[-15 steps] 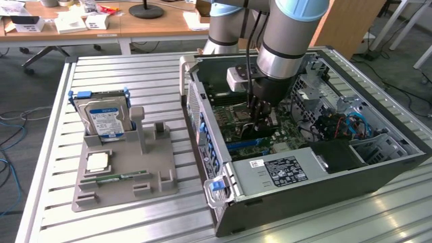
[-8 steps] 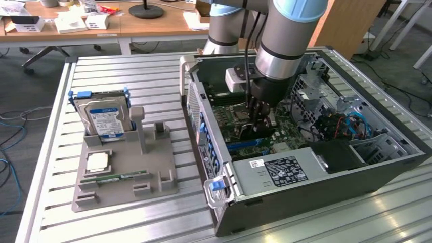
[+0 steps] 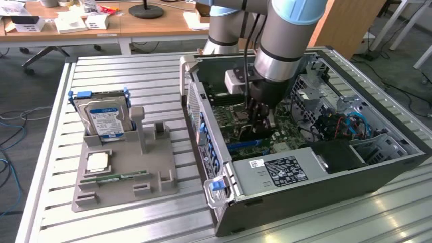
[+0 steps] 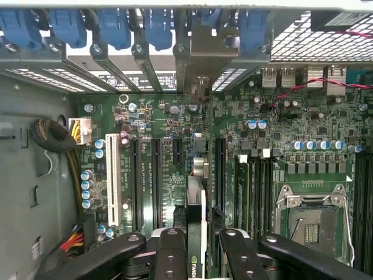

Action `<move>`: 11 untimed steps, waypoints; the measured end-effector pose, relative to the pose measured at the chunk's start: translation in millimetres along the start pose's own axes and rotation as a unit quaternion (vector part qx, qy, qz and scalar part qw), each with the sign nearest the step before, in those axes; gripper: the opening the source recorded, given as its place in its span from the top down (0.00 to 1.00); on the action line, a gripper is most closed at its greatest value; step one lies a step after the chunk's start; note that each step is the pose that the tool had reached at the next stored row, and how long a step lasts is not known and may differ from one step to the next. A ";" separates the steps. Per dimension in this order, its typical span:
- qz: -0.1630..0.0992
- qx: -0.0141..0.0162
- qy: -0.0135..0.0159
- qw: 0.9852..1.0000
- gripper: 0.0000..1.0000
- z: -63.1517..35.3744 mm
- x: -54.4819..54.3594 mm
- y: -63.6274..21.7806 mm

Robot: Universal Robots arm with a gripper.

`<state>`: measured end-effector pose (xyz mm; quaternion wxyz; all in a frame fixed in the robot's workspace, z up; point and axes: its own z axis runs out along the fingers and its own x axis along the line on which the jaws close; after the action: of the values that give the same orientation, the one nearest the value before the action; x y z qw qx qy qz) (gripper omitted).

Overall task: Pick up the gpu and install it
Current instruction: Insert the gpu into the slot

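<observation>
My gripper (image 3: 257, 120) is lowered into the open computer case (image 3: 378, 172), over the green motherboard (image 3: 287, 132). It is shut on the gpu (image 4: 196, 201), which stands on edge between the two black fingers (image 4: 171, 248). The card runs along an expansion slot in the middle of the motherboard (image 4: 291, 125), and its silver end bracket (image 4: 204, 49) sits at the case's rear slot openings. In the exterior view the gpu (image 3: 248, 135) shows as a dark piece just below the fingers, down at the board; how deep it sits in the slot is hidden.
A grey holder tray (image 3: 125, 174) on the slatted table carries a silver hard drive (image 3: 104, 119) with a blue label, a processor (image 3: 98, 162) and a green memory stick (image 3: 115, 178). Inside the case are the power supply (image 3: 276, 172), blue slot latches (image 4: 113, 26), the processor socket (image 4: 312, 219) and cable bundles (image 4: 58, 140).
</observation>
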<state>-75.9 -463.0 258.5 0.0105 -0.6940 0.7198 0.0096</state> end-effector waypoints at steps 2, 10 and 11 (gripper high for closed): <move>0.000 0.000 0.000 1.000 0.73 1.1 0.1 0.1; 0.000 0.000 0.000 1.000 0.73 2.8 0.1 0.4; 0.000 0.000 0.000 1.000 0.73 2.9 0.1 1.0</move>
<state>-76.9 -462.9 255.6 0.0106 -0.6939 0.7200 0.0096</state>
